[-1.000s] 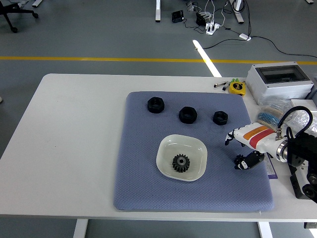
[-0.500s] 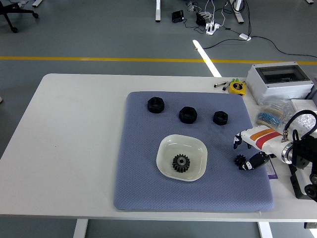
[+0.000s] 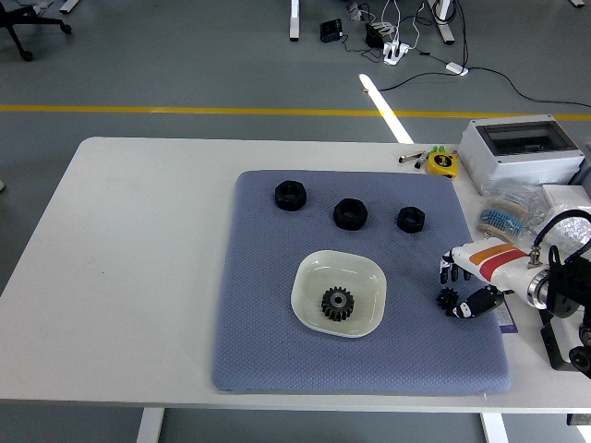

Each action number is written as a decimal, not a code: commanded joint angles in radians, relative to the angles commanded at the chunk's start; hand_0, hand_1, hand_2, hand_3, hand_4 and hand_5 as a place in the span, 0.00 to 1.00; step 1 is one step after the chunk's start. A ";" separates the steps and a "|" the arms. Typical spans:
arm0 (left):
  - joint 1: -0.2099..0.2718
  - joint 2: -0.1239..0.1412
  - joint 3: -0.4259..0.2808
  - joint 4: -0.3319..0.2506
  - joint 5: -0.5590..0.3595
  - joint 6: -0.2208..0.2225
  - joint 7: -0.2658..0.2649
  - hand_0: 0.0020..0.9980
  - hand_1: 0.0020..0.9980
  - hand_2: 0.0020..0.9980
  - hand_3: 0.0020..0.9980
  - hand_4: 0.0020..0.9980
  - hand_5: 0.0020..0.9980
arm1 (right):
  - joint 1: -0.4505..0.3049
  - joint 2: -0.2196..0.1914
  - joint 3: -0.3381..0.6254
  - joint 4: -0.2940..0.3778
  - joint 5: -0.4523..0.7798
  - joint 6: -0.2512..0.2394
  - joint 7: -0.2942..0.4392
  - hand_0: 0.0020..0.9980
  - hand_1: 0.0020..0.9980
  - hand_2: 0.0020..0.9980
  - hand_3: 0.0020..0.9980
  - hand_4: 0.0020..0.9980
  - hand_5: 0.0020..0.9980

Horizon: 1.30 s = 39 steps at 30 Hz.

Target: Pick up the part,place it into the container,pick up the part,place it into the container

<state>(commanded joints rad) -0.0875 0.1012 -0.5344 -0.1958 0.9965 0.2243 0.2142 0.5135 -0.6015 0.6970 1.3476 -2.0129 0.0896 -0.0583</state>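
Note:
A white bowl point(image 3: 308, 274) sits in the middle of the blue-grey mat point(image 3: 268, 332) with a black gear point(image 3: 337, 303) lying in it. A smaller black gear point(image 3: 448, 297) lies on the mat to the bowl's right. Three black nuts point(image 3: 290, 195), point(image 3: 350, 213), point(image 3: 411, 219) stand in a row at the back of the mat. My right hand point(image 3: 455, 287), white with an orange stripe, hovers at the mat's right edge. It is open, with its fingers point(image 3: 450, 269) just behind the small gear and its thumb right beside it. It grasps nothing.
A grey box point(image 3: 522, 152) stands at the table's back right. Beside it are a yellow tape measure point(image 3: 443, 163), markers point(image 3: 413, 157) and a bag of small parts point(image 3: 503, 218). The table's left half is bare white.
My right hand has drawn back to the right by a few centimetres. The small gear stays where it was on the mat, and nothing else moved.

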 joint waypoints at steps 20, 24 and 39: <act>-0.002 0.000 -0.001 0.000 0.004 -0.002 0.001 0.66 0.53 0.56 0.56 0.63 0.60 | -0.005 0.010 -0.004 -0.019 0.016 -0.010 0.002 0.22 0.43 0.49 0.52 0.83 0.24; -0.002 -0.001 -0.002 -0.001 0.006 -0.002 0.002 0.66 0.53 0.56 0.56 0.63 0.60 | -0.005 0.010 -0.003 -0.019 0.019 -0.008 0.001 0.22 0.43 0.49 0.52 0.83 0.24; -0.001 0.000 -0.004 -0.001 0.011 -0.005 0.004 0.66 0.53 0.56 0.56 0.63 0.60 | -0.010 0.012 -0.006 -0.022 0.030 -0.006 0.005 0.11 0.35 0.43 0.51 0.91 0.12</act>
<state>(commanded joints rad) -0.0884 0.1013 -0.5382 -0.1966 1.0070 0.2194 0.2182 0.5037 -0.5896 0.6914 1.3252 -1.9832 0.0841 -0.0534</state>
